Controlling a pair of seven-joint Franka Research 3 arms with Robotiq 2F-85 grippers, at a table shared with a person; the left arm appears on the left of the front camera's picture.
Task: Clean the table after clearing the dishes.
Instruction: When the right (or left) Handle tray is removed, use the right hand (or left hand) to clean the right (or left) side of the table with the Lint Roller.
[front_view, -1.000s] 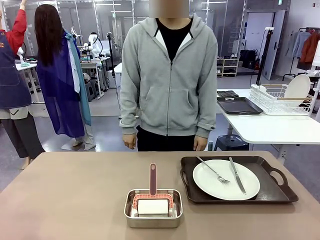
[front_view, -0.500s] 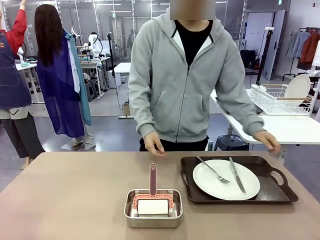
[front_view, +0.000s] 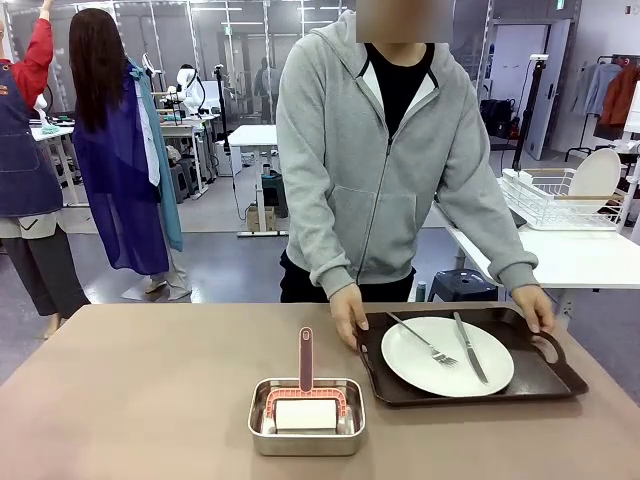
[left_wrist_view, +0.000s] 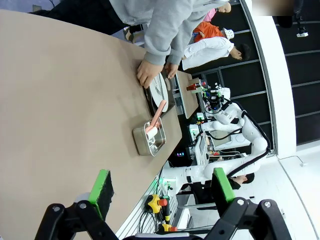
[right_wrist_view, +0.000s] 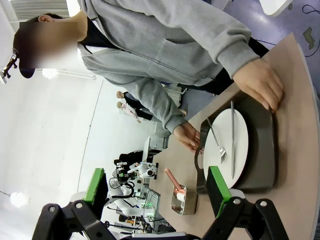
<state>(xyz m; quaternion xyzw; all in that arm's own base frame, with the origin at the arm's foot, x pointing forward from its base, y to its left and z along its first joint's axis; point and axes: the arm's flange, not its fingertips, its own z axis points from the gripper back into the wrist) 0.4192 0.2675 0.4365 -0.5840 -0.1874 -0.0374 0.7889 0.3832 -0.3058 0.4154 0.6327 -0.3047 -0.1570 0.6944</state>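
Note:
One of the dishes, a white plate (front_view: 447, 355) with a fork (front_view: 425, 340) and a knife (front_view: 467, 347), lies on a dark brown tray (front_view: 540, 385) at the right of the brownish table (front_view: 130, 400). A person in a grey hoodie leans over it, one hand (front_view: 347, 315) on the tray's left handle and the other hand (front_view: 533, 308) on its right one. My left gripper (left_wrist_view: 162, 186) hangs open above the table (left_wrist_view: 60, 100), far from the tray (left_wrist_view: 152, 95). My right gripper (right_wrist_view: 156, 185) is open too, well back from the plate (right_wrist_view: 225, 145) and tray (right_wrist_view: 262, 150).
A small steel pan (front_view: 306, 415) holding a white sponge and a pink-handled brush (front_view: 306, 358) sits at front centre, left of the tray. Behind right stands a white table (front_view: 560, 262) with a wire rack (front_view: 555, 200). Two people stand far back left.
The person has leaned forward and put both hands on the tray's handles. The tray has shifted slightly left. Both grippers stay open.

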